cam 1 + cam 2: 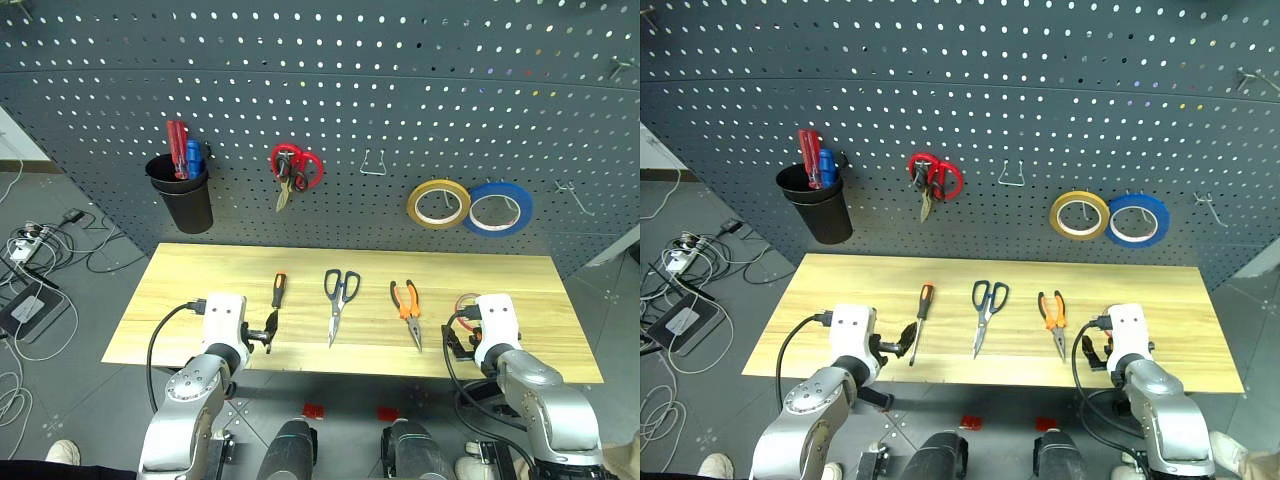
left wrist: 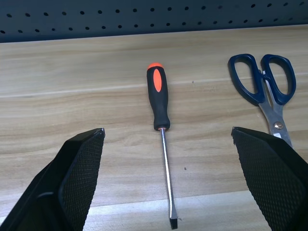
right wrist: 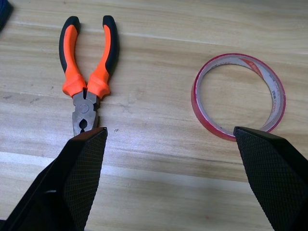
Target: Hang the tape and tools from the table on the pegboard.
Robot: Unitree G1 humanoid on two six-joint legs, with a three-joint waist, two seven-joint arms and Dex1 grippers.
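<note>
1. The left gripper [image 2: 168,183] stands wide open and empty, hovering well above the near edge of the bench [image 1: 180,275], its fingers [image 2: 79,175] well apart.
2. The screwdriver [image 2: 160,125] lies flat between those fingers, handle toward the pegboard [image 1: 330,90], blade tip nearest the gripper; nothing touches it.
3. The right gripper [image 3: 168,178] is likewise spread open and holds nothing. The pliers [image 3: 86,77] lie ahead of one finger, jaws pointing back at the gripper, and the red tape [image 3: 238,96] lies flat ahead of the other, both untouched.
4. The blue-handled scissors [image 1: 340,300] rest mid-bench between the two arms, closed, blades toward the near edge.
5. My reading: nothing from the bench is hung yet, and the step in hand is a first pick, most likely the red tape by the right arm.
6. To pick the screwdriver well in its turn, advance past the thin shaft and close across the thick handle, which gives rubbery purchase; the shaft would probably slip or roll.
7. Come down squarely, since the tool lies flush on the wood and a finger could nudge it aside.
8. On the pegboard, the black cup [image 1: 185,195] with other screwdrivers looks the likely home; a bare wire hook [image 1: 373,165] sits beyond the scissors.
</note>
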